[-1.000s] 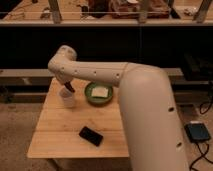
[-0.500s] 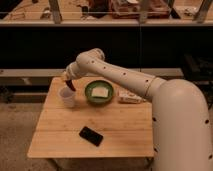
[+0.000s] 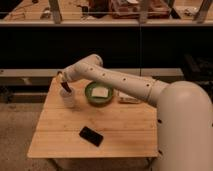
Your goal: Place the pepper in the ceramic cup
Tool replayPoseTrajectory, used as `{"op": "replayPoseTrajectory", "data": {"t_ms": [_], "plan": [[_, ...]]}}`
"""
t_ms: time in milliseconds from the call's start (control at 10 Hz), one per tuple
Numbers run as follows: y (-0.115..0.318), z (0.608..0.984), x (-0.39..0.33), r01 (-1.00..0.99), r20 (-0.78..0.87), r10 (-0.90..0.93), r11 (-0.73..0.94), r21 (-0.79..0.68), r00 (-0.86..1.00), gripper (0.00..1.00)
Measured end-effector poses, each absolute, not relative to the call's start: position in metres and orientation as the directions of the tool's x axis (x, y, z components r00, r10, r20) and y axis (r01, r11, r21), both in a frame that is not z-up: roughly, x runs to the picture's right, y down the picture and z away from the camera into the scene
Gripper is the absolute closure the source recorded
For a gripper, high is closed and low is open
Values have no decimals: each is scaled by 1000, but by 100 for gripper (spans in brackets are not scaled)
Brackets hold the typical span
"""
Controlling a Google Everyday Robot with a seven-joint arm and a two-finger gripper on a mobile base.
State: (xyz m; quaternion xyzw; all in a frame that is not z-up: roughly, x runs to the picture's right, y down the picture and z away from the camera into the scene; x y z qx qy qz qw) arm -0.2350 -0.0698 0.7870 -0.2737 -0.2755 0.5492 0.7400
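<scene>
Table: I see a light wooden table (image 3: 115,125) filling the middle of my view, with a dark shelf or railing running behind it.

Gripper: my gripper (image 3: 63,80) hangs over the table's far left part, straight above the ceramic cup. It is closed around the upper end of the pepper.

Pepper: the pepper (image 3: 66,87) is a slim dark red sliver pointing down from the gripper, slightly tilted. Its lower tip is at the cup's rim; I cannot tell whether it is already inside the mouth or just above it.

Ceramic cup: the ceramic cup (image 3: 67,98) stands upright near the table's far left corner, pale and round. Apart from the pepper tip at its mouth, I cannot see into it.

Phone: a black phone (image 3: 91,136) lies flat and skewed on the near part of the table, well apart from the cup and clear of the arm.

Green dish: a round green dish (image 3: 90,97) sits just right of the cup, near it without visibly touching. A pale, flat piece (image 3: 101,92) lies inside it; what it is I cannot make out.

Arm: my white arm (image 3: 120,80) stretches from the bulky body at the right, crossing above the far rim of the dish, and hides part of the table's right back corner.

Pale object: a small flat whitish thing (image 3: 128,99) lies right of the dish, partly tucked under the arm.
</scene>
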Motion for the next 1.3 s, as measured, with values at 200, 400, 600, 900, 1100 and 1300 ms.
{"op": "replayPoseTrajectory", "data": {"t_ms": [200, 400, 600, 900, 1100, 1300], "plan": [[-85, 802, -225, -539, 164, 975, 220, -813, 151, 95], [-96, 811, -226, -481, 165, 977, 210, -851, 135, 95], [-100, 813, -236, -471, 158, 974, 217, -855, 162, 95], [-101, 814, -250, -463, 154, 967, 233, -855, 202, 95], [-96, 819, -253, -454, 147, 964, 237, -859, 223, 92], [-90, 819, -258, -430, 153, 954, 254, -866, 256, 73]]}}
